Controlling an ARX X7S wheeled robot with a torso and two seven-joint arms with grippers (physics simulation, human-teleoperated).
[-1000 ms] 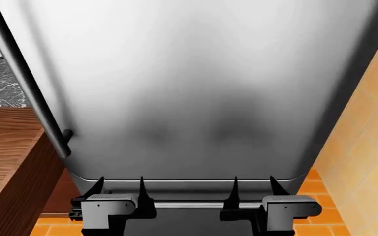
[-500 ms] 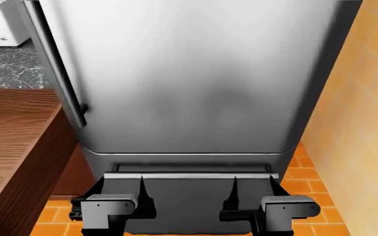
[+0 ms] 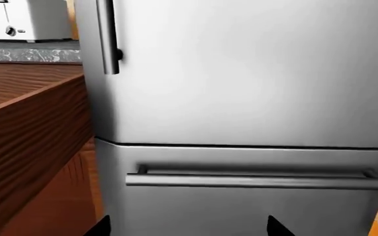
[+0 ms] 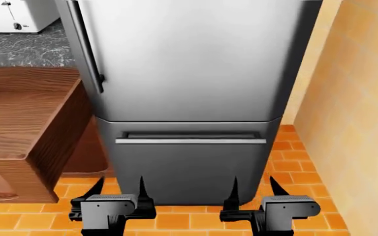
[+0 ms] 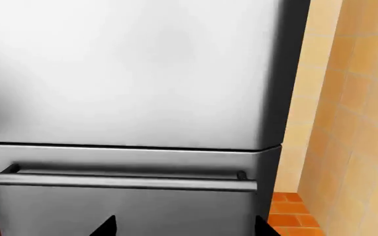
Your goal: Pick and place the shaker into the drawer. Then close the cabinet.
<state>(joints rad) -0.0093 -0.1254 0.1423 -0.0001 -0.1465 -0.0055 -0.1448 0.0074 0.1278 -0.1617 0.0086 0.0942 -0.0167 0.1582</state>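
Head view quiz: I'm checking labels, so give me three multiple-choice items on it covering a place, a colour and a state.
1. Where is the toaster?
A. on the floor
B. on the grey counter left of the fridge
C. on the fridge

2. What colour are the floor tiles?
A. blue
B. orange
C. white

3. How are both grippers?
A. open, holding nothing
B. shut on the handle
C. holding a cup

B: it stands at the upper left. B: orange tiles surround the fridge's base. A: the left gripper and right gripper show spread fingers with nothing between.

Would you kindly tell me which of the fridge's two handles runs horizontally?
The lower drawer handle runs horizontally; the upper door handle stands vertically at the door's left edge.
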